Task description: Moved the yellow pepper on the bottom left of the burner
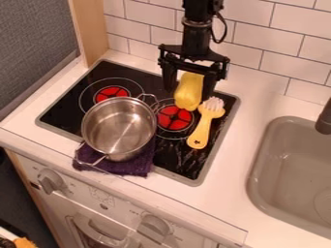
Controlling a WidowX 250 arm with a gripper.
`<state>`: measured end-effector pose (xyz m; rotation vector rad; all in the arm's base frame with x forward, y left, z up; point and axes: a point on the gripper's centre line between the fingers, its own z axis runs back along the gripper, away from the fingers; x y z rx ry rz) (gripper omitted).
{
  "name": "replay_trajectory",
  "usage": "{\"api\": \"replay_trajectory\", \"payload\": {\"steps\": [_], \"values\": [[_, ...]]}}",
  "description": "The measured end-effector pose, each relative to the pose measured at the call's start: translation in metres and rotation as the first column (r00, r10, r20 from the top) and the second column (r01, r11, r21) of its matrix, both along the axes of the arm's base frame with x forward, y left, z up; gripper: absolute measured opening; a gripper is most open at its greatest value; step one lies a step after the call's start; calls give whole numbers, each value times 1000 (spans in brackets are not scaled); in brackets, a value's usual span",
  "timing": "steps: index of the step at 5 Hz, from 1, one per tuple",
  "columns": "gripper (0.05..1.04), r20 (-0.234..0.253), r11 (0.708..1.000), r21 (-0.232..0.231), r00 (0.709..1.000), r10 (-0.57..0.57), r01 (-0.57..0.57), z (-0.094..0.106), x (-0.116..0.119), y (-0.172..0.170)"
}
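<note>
The black gripper (188,92) is at the far side of the cooktop, with its angular, hard-edged fingers on either side of the yellow pepper (188,91), grasping it. The pepper is smooth, rounded and elongated, hanging roughly upright at the far edge of the right red burner (174,117).

The cooktop (63,103) is a glossy black slab with a grey rim, its burners patterned as red discs inside thin pale rings. The left burner (111,93) lies beyond a round metal pot (120,127), whose shiny, brushed-looking wall carries looped wire handles at its near and far sides. Under the pot's near side, a dark purple cloth (132,166) with a soft, fuzzy nap hangs over the cooktop's near rim.

Right of the right burner lies a yellow brush (202,131) with a flat, smooth handle pierced by a star-shaped hole and a tufted, whitish head at its far end. To the right, a matte grey sink (284,160) with rounded corners is set in the pale counter (223,191). Glossy white rectangular tiles (252,41) cover the far wall.
</note>
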<state>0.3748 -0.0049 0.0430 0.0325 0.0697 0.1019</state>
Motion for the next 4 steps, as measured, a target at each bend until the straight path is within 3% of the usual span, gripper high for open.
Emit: {"api": "replay_trajectory", "payload": {"steps": [2, 3, 4], "values": [[993, -36, 999, 34, 999, -10, 11, -13, -4, 6], [903, -50, 999, 39, 999, 22, -20, -24, -4, 19], [614, -40, 1000, 19, 999, 23, -23, -31, -8, 22]]}}
